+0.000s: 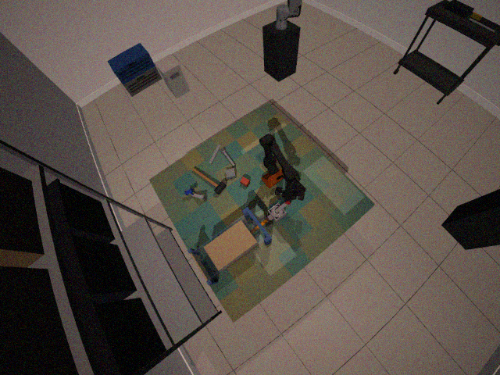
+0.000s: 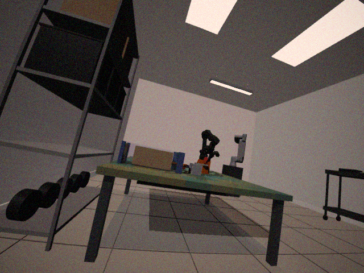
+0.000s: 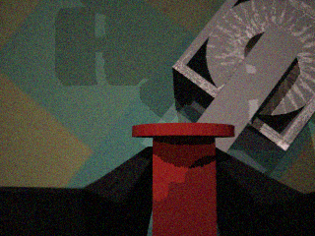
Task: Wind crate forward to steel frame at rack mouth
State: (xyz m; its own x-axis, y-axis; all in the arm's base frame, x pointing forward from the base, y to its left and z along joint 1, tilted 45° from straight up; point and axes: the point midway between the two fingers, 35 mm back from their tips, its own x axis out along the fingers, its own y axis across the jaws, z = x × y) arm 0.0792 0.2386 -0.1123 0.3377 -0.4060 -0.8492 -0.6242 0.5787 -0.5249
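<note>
My gripper (image 1: 287, 201) (image 3: 180, 155) is shut on the red knob of the winch handle. The handle's flat grey arm (image 3: 236, 93) runs from the knob over the winch (image 1: 275, 213) (image 2: 196, 169), whose ribbed drum (image 3: 221, 61) shows below it. The key and its hole are out of view. An orange strap (image 1: 264, 222) leads from the winch toward the rack. The tan crate (image 1: 230, 245) (image 2: 152, 157) looks flat behind the blue frame (image 1: 258, 223) (image 2: 181, 162) at the rack's mouth. Whether they touch cannot be told. The clear panels are hard to see.
A hammer (image 1: 219, 186), a blue-ended tool (image 1: 188, 191), a small red block (image 1: 244, 180), a pale block (image 1: 230, 173) and a thin grey bar (image 1: 215, 154) lie on the patchwork bench (image 1: 238, 310) (image 2: 235, 189). A second blue frame (image 1: 205, 266) (image 2: 121, 152) stands at the crate's far end.
</note>
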